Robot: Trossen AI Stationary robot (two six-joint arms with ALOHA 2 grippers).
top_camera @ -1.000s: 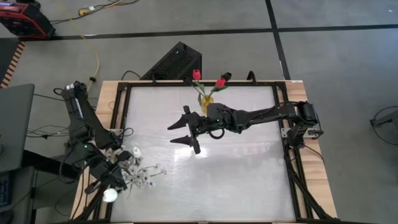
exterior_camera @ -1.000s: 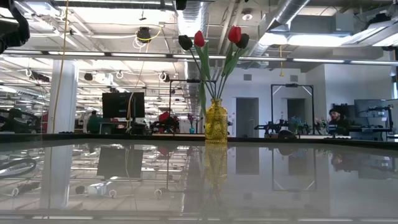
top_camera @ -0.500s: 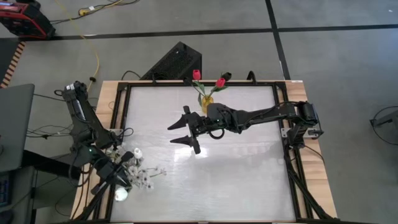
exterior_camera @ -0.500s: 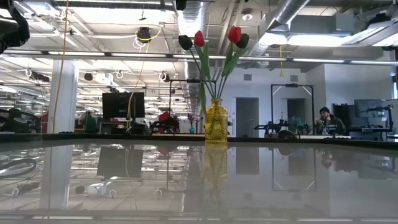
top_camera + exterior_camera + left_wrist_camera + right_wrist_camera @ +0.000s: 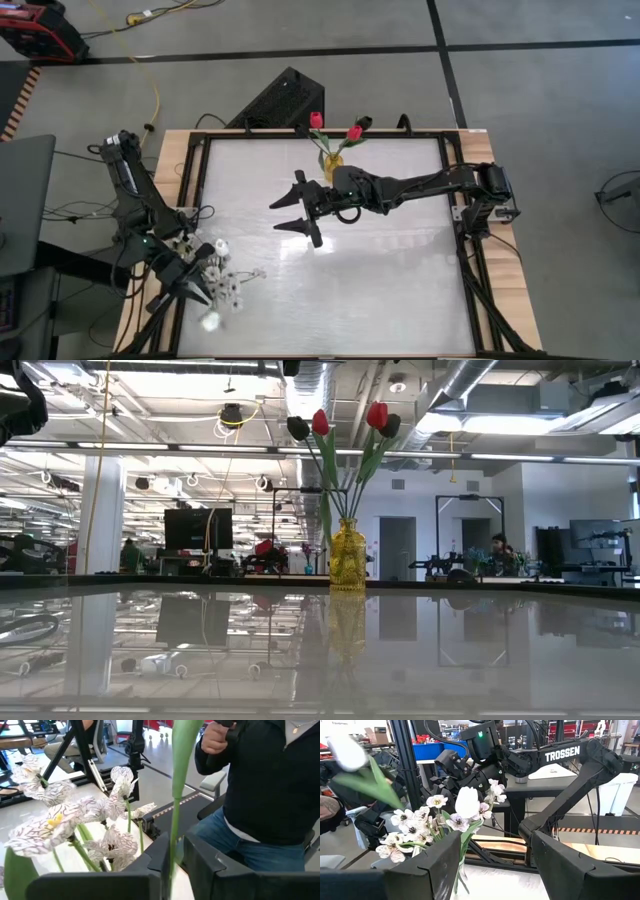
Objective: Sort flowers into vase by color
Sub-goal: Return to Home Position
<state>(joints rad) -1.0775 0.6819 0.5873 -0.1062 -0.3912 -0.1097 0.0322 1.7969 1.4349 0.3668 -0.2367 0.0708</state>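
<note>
My left gripper (image 5: 192, 296) hovers over the table's near left corner, its fingers slightly apart. The green stem (image 5: 173, 820) of a white tulip stands in the narrow gap. The tulip's bud (image 5: 210, 320) shows blurred beyond the gripper, as does its bud in the right wrist view (image 5: 347, 752). Beside it stands a bunch of small white blossoms (image 5: 228, 280) with another white tulip (image 5: 469, 802). Two red tulips (image 5: 320, 422) stand in the yellow vase (image 5: 348, 555) at the far edge. My right gripper (image 5: 276, 217) waits open, level above the table's middle. My left gripper has the white tulip's stem (image 5: 172, 852) crossing upright between its two fingers, which come level from the table's left side. A thin slit shows beside the stem, and I cannot tell whether either finger touches it.
A person in a dark top and jeans (image 5: 260, 795) sits close behind the left corner. A black box (image 5: 280, 100) stands beyond the far edge. The glossy tabletop (image 5: 380, 260) lies bare to the right of the white bunch.
The white tulip's bud has swung away from my left gripper toward the table's right and near edge and now shows blurred, while the arm has kept its place.
</note>
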